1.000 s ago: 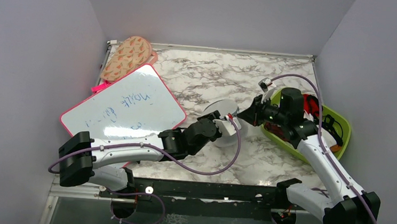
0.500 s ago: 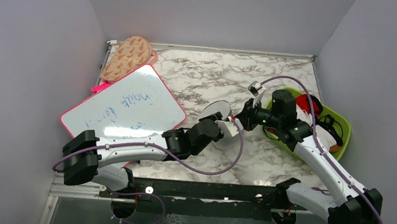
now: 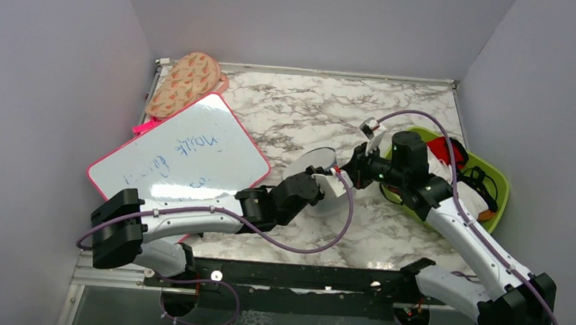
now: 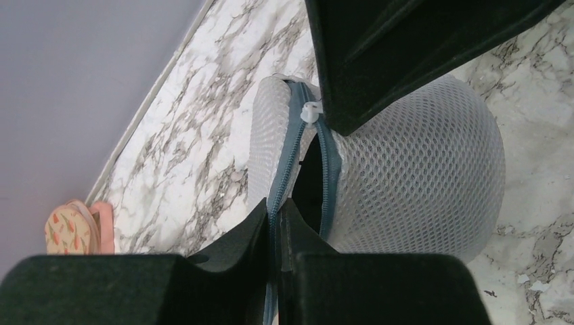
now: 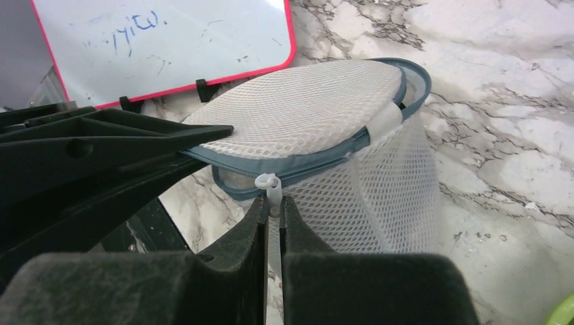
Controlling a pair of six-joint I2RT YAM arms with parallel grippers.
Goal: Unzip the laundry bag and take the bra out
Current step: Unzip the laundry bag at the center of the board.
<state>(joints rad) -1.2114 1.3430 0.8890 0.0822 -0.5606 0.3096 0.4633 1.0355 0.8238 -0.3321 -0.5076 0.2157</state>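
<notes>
The laundry bag (image 3: 317, 163) is a white mesh drum with a grey-blue zipper rim, mid-table. In the left wrist view the laundry bag (image 4: 420, 183) shows a short dark gap where the zipper (image 4: 292, 152) has parted. My left gripper (image 4: 276, 215) is shut on the zipper edge of the bag's rim. My right gripper (image 5: 273, 206) is shut on the white zipper pull (image 5: 271, 184) below the lid (image 5: 304, 112). In the top view the left gripper (image 3: 328, 183) and right gripper (image 3: 348, 172) meet at the bag's right side. The bra is hidden.
A red-framed whiteboard (image 3: 181, 152) lies to the left, with a patterned orange slipper (image 3: 185, 83) behind it. A lime-green tray (image 3: 500, 187) at the right holds red, white and dark items. Grey walls close three sides.
My right arm has moved slightly at the bag's rim, still holding the zipper pull. The left arm has shifted slightly, still at the bag.
</notes>
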